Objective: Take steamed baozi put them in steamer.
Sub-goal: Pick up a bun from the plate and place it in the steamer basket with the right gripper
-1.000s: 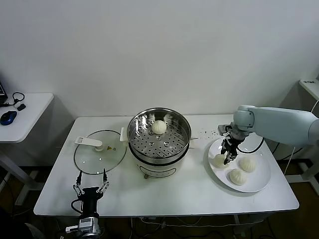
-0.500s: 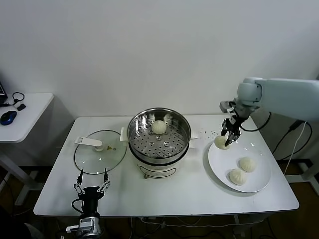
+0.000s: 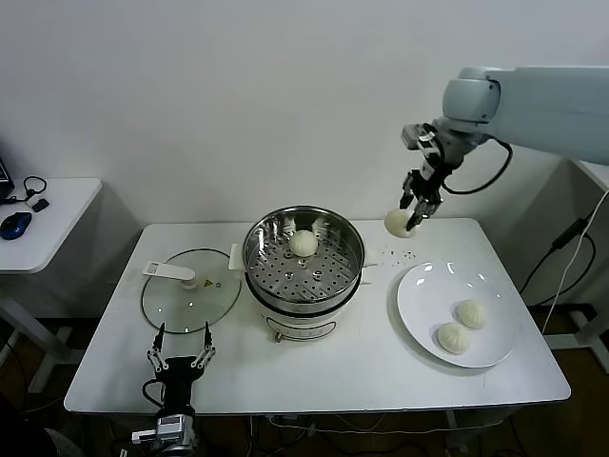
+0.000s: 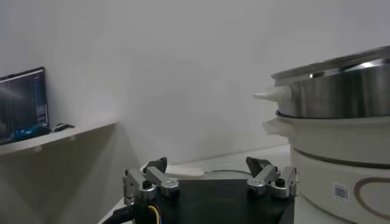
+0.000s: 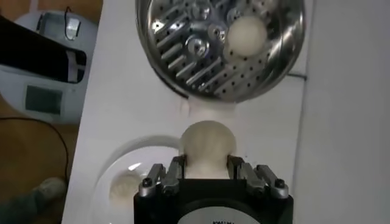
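My right gripper (image 3: 411, 211) is shut on a cream-white baozi (image 3: 399, 223) and holds it in the air above the table, between the steamer and the plate. From the right wrist the held baozi (image 5: 208, 145) sits between the fingers. The shiny steel steamer (image 3: 350, 268) stands mid-table with one baozi (image 3: 304, 243) on its perforated tray; the right wrist view shows that bun (image 5: 247, 35) too. Two more baozi (image 3: 473, 313) (image 3: 453, 337) lie on the white plate (image 3: 423, 286). My left gripper (image 3: 180, 356) is parked open at the table's front left edge.
A flat glass lid (image 3: 171, 309) with a white handle lies left of the steamer. The steamer's wall (image 4: 341, 100) rises close beside the left gripper (image 4: 210, 178). A side desk (image 3: 52, 214) with a mouse stands off to the left.
My right gripper has lifted one baozi off the plate and carried it up and toward the steamer. The plate holds two buns instead of three. The left arm has barely shifted.
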### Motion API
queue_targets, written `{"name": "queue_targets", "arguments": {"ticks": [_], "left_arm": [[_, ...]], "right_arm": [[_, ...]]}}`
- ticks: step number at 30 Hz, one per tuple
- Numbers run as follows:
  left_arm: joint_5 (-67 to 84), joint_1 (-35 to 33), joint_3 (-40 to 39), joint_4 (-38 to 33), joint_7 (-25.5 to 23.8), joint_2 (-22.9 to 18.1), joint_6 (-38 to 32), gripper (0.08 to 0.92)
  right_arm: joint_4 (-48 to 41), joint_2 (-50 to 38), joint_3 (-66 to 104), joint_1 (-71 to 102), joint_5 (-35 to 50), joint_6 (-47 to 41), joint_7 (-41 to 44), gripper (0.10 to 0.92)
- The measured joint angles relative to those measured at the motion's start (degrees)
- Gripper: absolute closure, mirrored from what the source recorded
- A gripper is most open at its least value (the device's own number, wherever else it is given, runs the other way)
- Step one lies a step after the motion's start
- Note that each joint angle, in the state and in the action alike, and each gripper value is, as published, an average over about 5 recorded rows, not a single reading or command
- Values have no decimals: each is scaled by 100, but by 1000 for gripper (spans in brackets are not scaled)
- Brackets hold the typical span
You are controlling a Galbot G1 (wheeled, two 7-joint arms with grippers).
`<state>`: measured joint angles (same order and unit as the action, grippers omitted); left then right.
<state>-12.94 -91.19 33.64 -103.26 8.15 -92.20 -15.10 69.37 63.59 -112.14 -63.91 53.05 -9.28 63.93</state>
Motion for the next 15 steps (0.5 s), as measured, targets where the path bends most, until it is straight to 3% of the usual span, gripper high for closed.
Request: {"name": "queue_targets", "arguments": {"ticks": [15], "left_arm": [[-17, -25, -38, -27, -47, 0, 34, 177]], "right_arm": [[-568, 1320, 564, 381, 348, -337, -138, 541]]}}
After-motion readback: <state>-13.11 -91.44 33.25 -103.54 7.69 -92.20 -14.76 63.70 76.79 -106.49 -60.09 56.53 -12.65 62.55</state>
